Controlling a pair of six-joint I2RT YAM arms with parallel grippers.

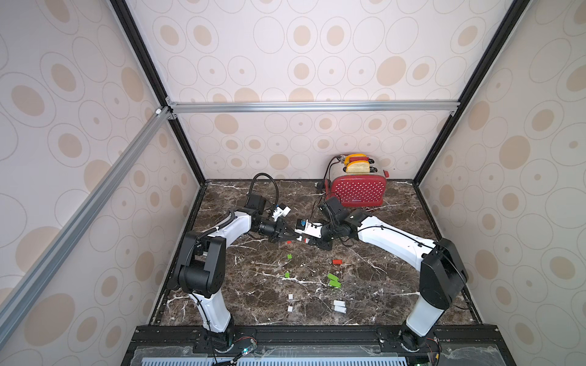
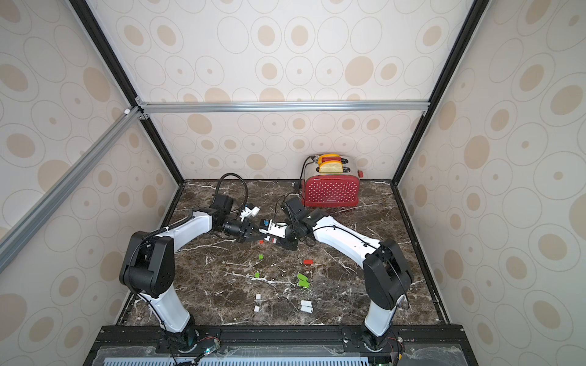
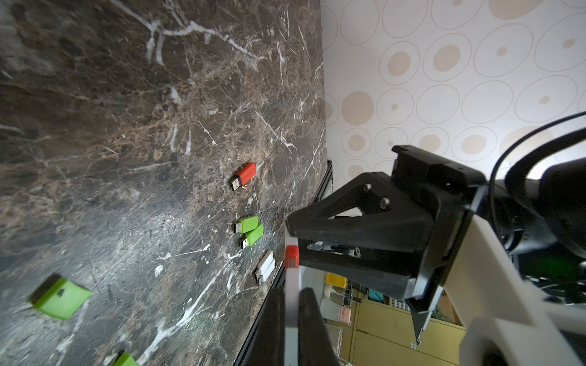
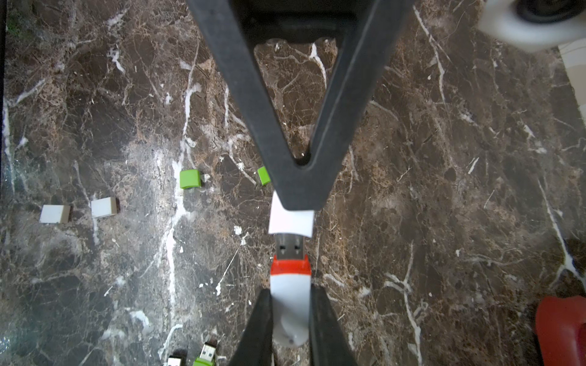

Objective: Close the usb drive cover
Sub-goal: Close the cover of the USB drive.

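Marble tabletop [image 4: 444,158], drive [image 4: 290,285] plug facing cover [image 4: 290,221]

Bright, even light filled both top views, and shadows on the marble table [image 1: 380,279] below the left claw [image 1: 293,236] were faint. In the left wrist view a green cap [image 3: 60,301] well away from that claw was smeared, pale glare washed the marble and the table's edge bent. Close to the lens, the right claw [image 4: 291,294] looked soft.
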